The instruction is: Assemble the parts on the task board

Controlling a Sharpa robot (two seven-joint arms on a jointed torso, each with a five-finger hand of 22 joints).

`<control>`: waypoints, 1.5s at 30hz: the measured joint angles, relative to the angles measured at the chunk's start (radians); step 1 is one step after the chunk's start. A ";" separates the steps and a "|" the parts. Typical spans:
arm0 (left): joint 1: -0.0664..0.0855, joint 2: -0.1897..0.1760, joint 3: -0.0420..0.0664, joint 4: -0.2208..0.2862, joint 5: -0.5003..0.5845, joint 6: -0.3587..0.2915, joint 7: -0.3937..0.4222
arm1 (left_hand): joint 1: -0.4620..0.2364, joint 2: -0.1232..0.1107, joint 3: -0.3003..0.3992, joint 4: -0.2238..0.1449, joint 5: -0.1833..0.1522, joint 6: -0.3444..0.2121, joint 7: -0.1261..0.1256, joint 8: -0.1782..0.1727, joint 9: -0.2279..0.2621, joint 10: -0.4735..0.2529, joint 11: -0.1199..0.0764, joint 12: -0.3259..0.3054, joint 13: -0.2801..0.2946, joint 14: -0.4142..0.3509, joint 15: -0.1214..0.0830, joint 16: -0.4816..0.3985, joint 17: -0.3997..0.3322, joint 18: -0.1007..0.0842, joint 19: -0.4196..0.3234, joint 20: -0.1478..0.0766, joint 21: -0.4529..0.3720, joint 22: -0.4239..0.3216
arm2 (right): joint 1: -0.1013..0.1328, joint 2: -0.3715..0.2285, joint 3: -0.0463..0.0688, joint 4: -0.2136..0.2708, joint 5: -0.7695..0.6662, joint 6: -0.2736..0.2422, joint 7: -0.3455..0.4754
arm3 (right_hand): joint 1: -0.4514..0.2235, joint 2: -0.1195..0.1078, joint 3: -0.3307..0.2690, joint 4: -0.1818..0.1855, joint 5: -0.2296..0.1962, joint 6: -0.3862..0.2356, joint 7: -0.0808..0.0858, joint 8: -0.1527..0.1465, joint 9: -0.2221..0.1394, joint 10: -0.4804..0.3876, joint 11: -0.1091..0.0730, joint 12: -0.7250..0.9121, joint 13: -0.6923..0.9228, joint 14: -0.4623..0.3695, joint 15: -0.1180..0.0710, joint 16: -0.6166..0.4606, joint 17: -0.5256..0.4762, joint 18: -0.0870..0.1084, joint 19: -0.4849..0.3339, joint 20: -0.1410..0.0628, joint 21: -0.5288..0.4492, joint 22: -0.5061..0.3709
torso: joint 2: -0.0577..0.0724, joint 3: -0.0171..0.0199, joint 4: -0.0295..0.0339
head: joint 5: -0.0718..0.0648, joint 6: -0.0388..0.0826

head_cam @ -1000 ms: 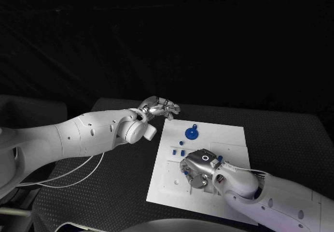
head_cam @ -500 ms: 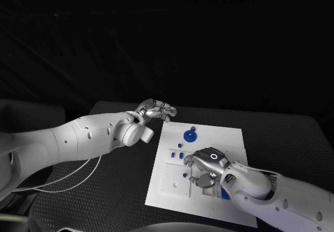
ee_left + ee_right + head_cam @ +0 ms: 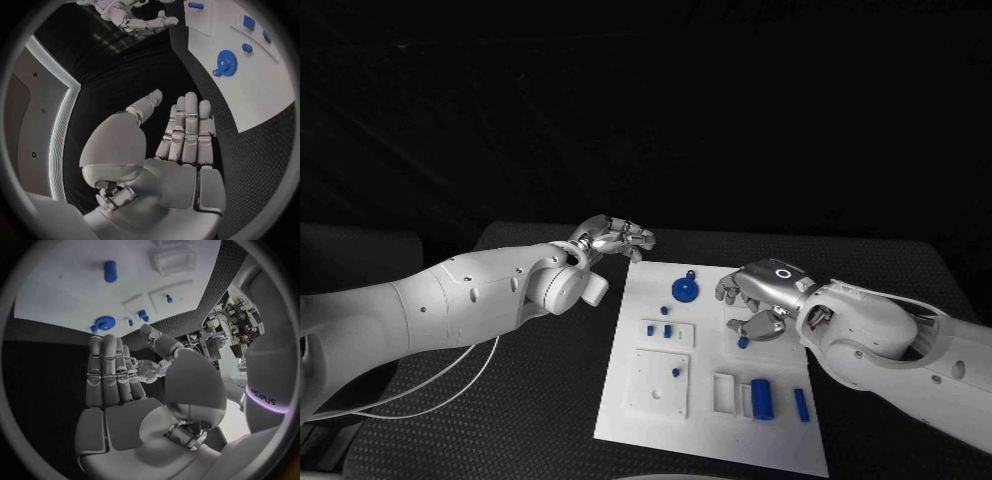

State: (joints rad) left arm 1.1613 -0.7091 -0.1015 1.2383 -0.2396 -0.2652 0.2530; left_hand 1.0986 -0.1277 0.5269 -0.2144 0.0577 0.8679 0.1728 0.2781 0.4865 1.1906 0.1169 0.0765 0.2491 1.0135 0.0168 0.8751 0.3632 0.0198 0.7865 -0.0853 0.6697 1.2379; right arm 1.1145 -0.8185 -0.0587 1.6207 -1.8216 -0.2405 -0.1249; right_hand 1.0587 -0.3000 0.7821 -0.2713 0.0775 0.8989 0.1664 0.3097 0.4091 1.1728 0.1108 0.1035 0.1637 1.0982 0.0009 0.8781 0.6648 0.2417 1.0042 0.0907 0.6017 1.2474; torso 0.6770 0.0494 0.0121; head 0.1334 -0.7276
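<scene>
Parts lie on the white task board (image 3: 776,290) in the middle of the black bench (image 3: 516,400): a blue gear (image 3: 685,289) near the far edge and a blue cylinder (image 3: 762,398) near the front. Above the board's right side the right hand (image 3: 759,300) hovers with partly bent fingers, holding nothing. Off the board's far left corner, the left hand (image 3: 615,238) is also empty, its fingers partly bent.

Head camera looks down on the bench (image 3: 516,400); each wrist fisheye sits close behind its palm. All share the task board (image 3: 711,400).
</scene>
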 measured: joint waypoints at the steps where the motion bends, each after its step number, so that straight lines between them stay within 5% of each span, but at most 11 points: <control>1: 0.000 0.000 0.000 -0.001 0.000 0.000 0.000 | 0.000 0.000 0.000 0.000 0.000 0.000 0.000 0.000 0.000 0.000 0.000 0.000 0.000 0.000 0.000 0.000 0.000 -0.001 0.000 0.000 0.000 0.000 | 0.000 -0.007 -0.001 -0.002 0.005 0.015 -0.002 | -0.002 0.001 -0.009 -0.002 0.000 -0.002 -0.002 0.000 0.000 0.000 0.000 0.000 -0.001 -0.002 0.002 0.000 0.001 0.000 0.000 0.000 0.000 0.002 | 0.000 0.0000 0.0000 | -0.002 0.002; 12: 0.000 0.001 0.000 -0.001 0.000 0.001 0.000 | 0.000 0.000 0.000 0.000 0.000 0.000 0.000 0.000 0.000 0.000 0.000 0.000 0.000 0.000 0.000 0.000 0.001 0.009 0.000 0.000 0.000 0.000 | -0.004 -0.045 -0.013 -0.016 0.030 0.086 -0.010 | -0.040 0.000 -0.062 -0.014 -0.004 -0.010 -0.007 0.000 -0.002 -0.013 0.013 -0.007 -0.011 -0.018 0.011 0.000 0.007 0.006 -0.017 0.009 0.000 0.015 | 0.001 0.0003 0.0006 | -0.028 0.012; 18: 0.000 0.001 0.000 -0.001 0.000 0.001 0.000 | 0.000 0.000 0.000 0.000 0.000 0.000 0.000 0.000 0.000 -0.001 -0.001 0.000 0.000 0.000 0.000 0.000 0.001 0.009 0.000 0.000 0.000 0.000 | -0.037 -0.045 -0.023 -0.026 0.032 0.097 -0.011 | -0.040 0.000 -0.065 -0.011 -0.014 -0.010 -0.007 0.000 -0.003 -0.013 0.013 -0.007 -0.013 -0.018 0.011 0.000 0.010 0.006 -0.017 0.009 0.006 0.018 | 0.001 0.0004 0.0005 | -0.032 0.013; 31: 0.000 0.000 0.000 -0.002 0.000 0.002 0.000 | 0.000 0.000 0.000 0.000 0.000 0.000 0.000 0.000 0.000 -0.001 -0.001 0.000 0.000 0.000 0.000 0.000 0.002 0.008 0.000 0.000 0.000 0.001 | -0.056 -0.013 -0.023 -0.057 0.027 0.097 -0.009 | 0.018 0.005 0.021 0.032 -0.023 -0.003 -0.015 0.015 0.000 -0.006 0.005 -0.003 -0.017 -0.016 0.008 0.000 0.019 0.006 -0.011 0.004 0.006 0.023 | 0.001 -0.0004 0.0030 | -0.035 0.012; 38: 0.000 0.000 0.000 -0.002 0.000 0.003 0.000 | 0.000 0.000 0.000 0.000 0.000 0.000 0.000 0.000 -0.001 -0.001 -0.001 0.000 0.000 0.000 0.000 -0.004 0.003 0.006 0.000 0.000 0.000 0.001 | -0.061 -0.003 -0.024 -0.066 0.023 0.097 -0.008 | 0.052 0.028 0.078 0.079 -0.023 0.030 -0.021 0.036 0.011 0.029 -0.007 0.017 -0.015 -0.006 -0.001 0.000 0.023 0.007 -0.006 -0.002 0.010 0.027 | 0.001 -0.0018 0.0033 | -0.034 0.008; 45: 0.000 -0.002 0.000 -0.002 0.000 0.003 0.000 | 0.000 0.000 0.000 0.000 0.000 0.000 0.000 0.000 -0.001 -0.001 -0.002 0.000 0.000 0.000 0.000 -0.004 0.003 0.003 0.000 0.000 0.000 0.001 | -0.062 -0.001 -0.024 -0.075 0.003 0.096 -0.009 | 0.069 0.067 0.093 0.077 -0.023 0.075 -0.036 0.066 0.023 0.080 -0.029 0.044 -0.001 0.011 -0.017 0.009 0.032 0.007 0.010 -0.010 0.024 0.035 | 0.001 -0.0021 0.0035 | -0.033 0.006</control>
State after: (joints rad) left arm 1.1613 -0.7109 -0.1016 1.2366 -0.2394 -0.2621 0.2530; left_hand 1.0986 -0.1277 0.5268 -0.2144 0.0577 0.8680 0.1728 0.2781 0.4857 1.1899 0.1153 0.0765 0.2492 1.0131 0.0165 0.8712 0.3659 0.0230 0.7865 -0.0851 0.6697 1.2394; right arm 1.0529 -0.8190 -0.0826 1.5457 -1.8186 -0.1446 -0.1338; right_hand 1.1275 -0.2326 0.8751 -0.1946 0.0541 0.9737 0.1304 0.3753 0.4318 1.2532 0.0822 0.1477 0.1628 1.1088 -0.0160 0.8868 0.6970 0.2489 1.0140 0.0810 0.6256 1.2828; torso 0.6782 0.0473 0.0155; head 0.1001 -0.7220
